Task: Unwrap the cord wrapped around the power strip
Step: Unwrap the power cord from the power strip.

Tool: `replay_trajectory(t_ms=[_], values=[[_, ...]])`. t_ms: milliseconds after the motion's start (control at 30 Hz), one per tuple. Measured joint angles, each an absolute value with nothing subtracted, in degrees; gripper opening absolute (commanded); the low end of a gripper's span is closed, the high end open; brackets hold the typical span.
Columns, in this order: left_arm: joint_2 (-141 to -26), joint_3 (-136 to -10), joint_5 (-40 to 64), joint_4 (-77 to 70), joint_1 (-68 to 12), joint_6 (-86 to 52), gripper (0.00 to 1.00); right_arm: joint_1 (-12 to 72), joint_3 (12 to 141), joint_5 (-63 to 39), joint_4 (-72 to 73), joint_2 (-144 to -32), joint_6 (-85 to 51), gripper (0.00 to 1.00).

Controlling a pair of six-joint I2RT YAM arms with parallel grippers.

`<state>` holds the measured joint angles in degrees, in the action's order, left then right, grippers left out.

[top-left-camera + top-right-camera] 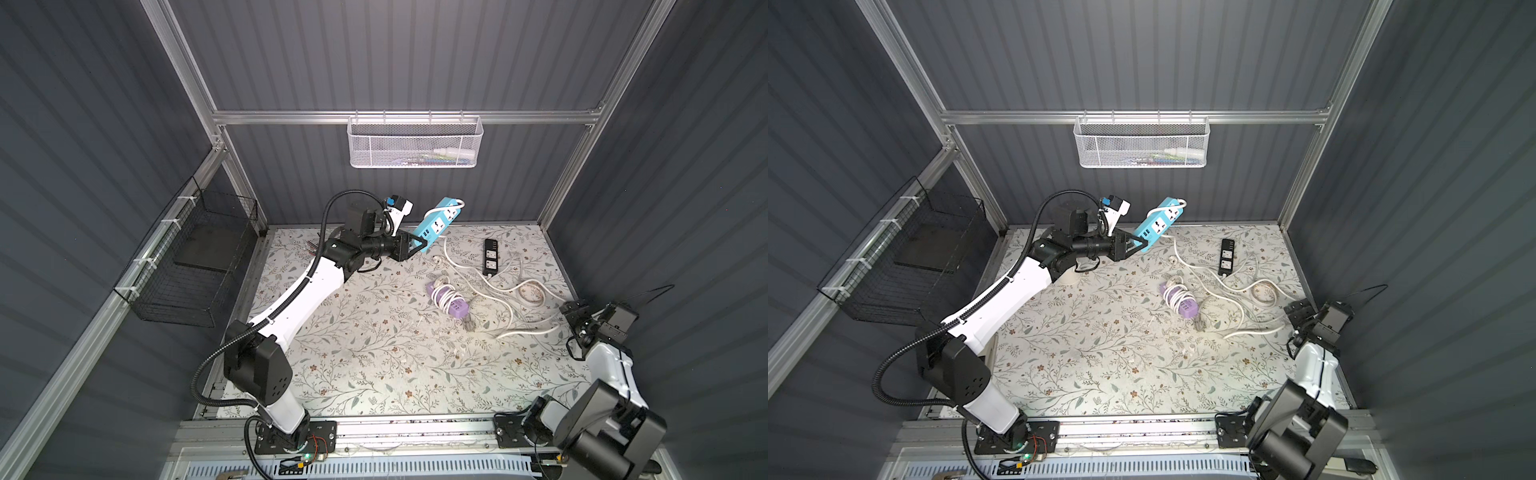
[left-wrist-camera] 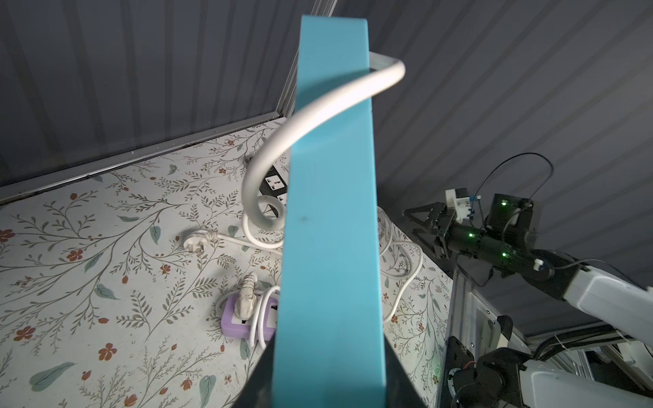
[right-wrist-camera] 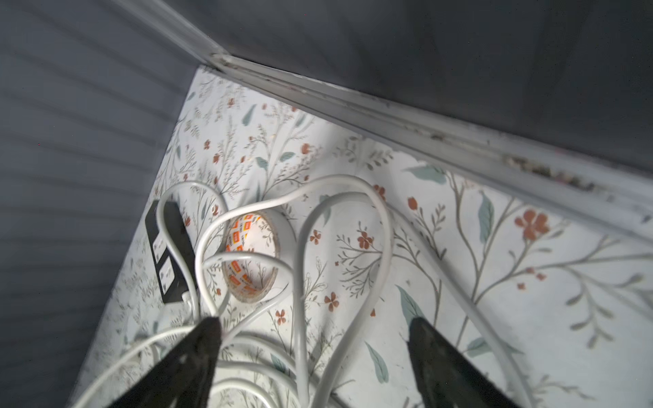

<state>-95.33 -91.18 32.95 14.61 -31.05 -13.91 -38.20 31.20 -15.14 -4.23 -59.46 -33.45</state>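
Both top views look steeply down from high over the front of the table [image 1: 374, 365], far from the black power strip [image 1: 490, 256] [image 1: 1226, 256] — two nearly equal whole-scene views. The left wrist camera, pressed close to the blue power strip [image 2: 328, 212], faces past it toward the black power strip [image 2: 270, 183]. The right wrist camera looks down near the black power strip [image 3: 159, 254]; all views share it.
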Motion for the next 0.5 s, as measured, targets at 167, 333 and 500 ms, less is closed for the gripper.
replay_trajectory(t_ms=[167, 333, 500], values=[[-96.55, -92.12, 33.3, 15.77, -31.2, -13.89, 0.0, -31.79, 35.44, -15.79, -6.83, -51.24, -31.07, 0.99], [-97.21, -94.43, 34.13, 18.11, -31.73, -13.87, 0.0, -23.18, 37.95, -24.95, -0.43, -51.22, -29.23, 0.99], [-97.21, -96.97, 35.27, 20.21, -31.86, -13.91, 0.0, -11.81, 37.76, -34.11, 10.72, -55.57, -27.0, 0.99]])
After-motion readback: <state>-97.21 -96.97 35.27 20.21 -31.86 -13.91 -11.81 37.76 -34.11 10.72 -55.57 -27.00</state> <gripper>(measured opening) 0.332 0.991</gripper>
